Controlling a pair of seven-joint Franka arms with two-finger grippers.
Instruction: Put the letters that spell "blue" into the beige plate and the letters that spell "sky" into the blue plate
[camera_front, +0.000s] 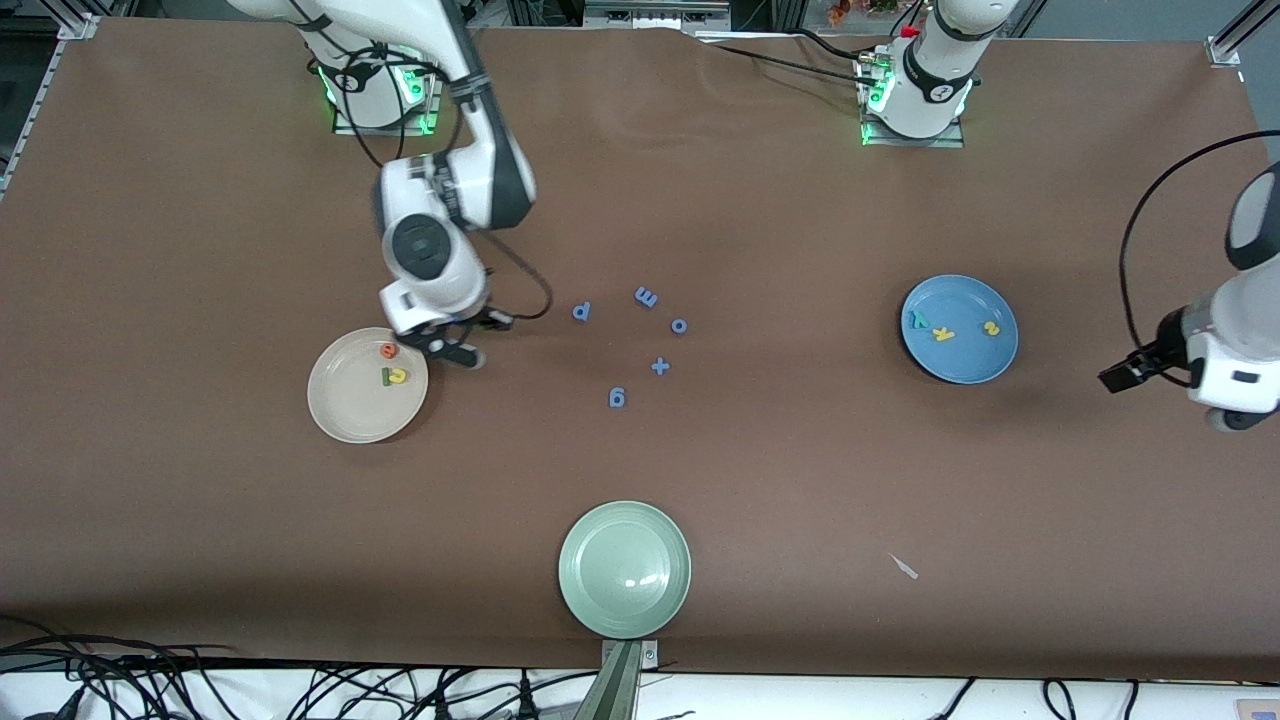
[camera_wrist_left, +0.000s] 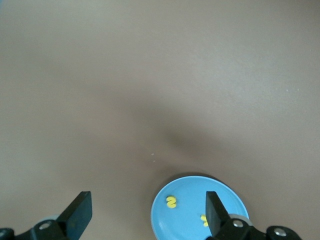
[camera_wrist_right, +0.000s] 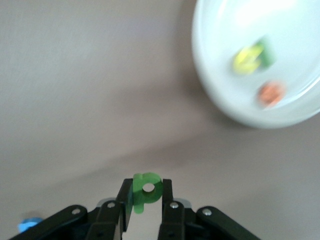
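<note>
The beige plate holds an orange e, a yellow u and a thin green l. My right gripper hangs over the bare table just beside this plate's rim and is shut on a green p. In the right wrist view the beige plate lies ahead of that gripper. The blue plate holds a teal y, a yellow k and a yellow s. My left gripper stands open and empty beside the blue plate, toward the left arm's end.
Several blue letters and a blue plus sign lie scattered mid-table between the two plates. A pale green plate sits near the front edge. A small white scrap lies nearer the camera than the blue plate.
</note>
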